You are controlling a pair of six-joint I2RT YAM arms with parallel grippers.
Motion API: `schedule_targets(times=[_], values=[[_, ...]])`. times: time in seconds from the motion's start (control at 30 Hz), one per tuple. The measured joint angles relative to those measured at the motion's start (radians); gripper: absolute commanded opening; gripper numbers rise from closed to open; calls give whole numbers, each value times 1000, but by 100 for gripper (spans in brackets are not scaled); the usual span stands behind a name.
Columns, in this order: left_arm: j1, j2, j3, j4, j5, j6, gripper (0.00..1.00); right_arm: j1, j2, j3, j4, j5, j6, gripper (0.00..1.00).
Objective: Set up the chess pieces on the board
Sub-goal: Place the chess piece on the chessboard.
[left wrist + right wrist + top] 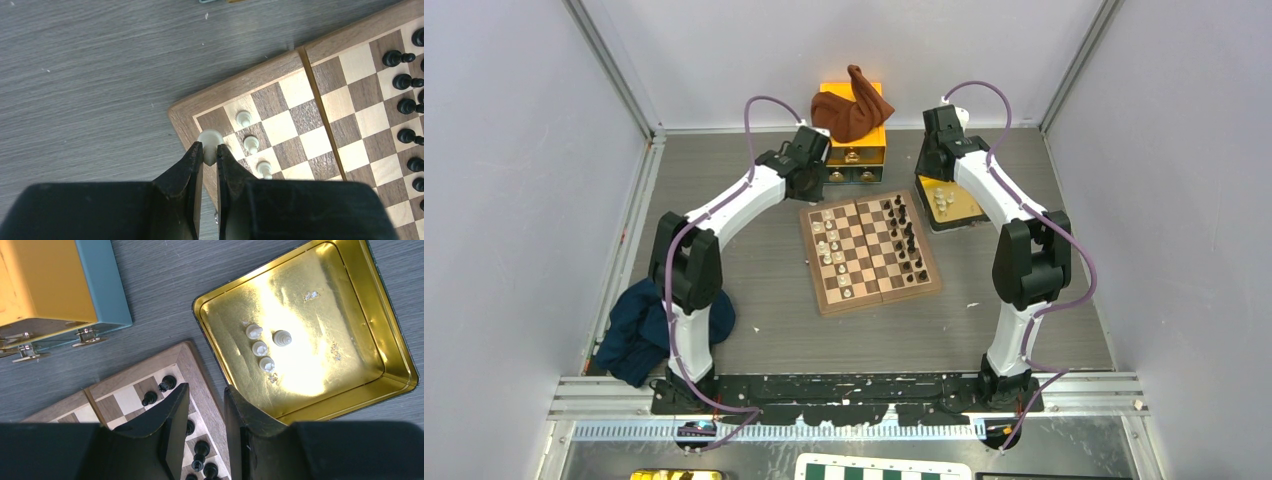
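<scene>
- Pieces like that white one, are they hard to hold?
- A bit. It looks tiny, light and hard, and I think smooth, so it could slip or tip. The left jaws are shut narrow on it, pinching its sides just under the round top. That seems a good place to hold.
- Where is it?
- At the corner of the board, beside three white pieces standing in a row. I cannot tell if it touches the wood.
- And the right jaws?
- Open, holding nothing, by the gold tin. Four more white pieces sit in it.
- What is in the way?
- The three white ones are close, so a bump could knock them down. The dark pieces stand along the other side, well apart. A yellow box with a brown cloth on it sits behind the board on the table, and a blue cloth lies by the left arm. Those are out of the way.
</scene>
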Motion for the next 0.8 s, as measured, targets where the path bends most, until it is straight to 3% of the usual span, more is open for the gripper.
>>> schedule_targets(times=[0.23,0.43,0.8], values=[[1,11,-33,0,27,-21,6,0,0,0,-3,1,0,38],[5,30,-44,2,41,-32,16,3,0,0,-3,2,0,38],[6,77,-48,7,51,-35,20,3,0,0,-3,2,0,37]])
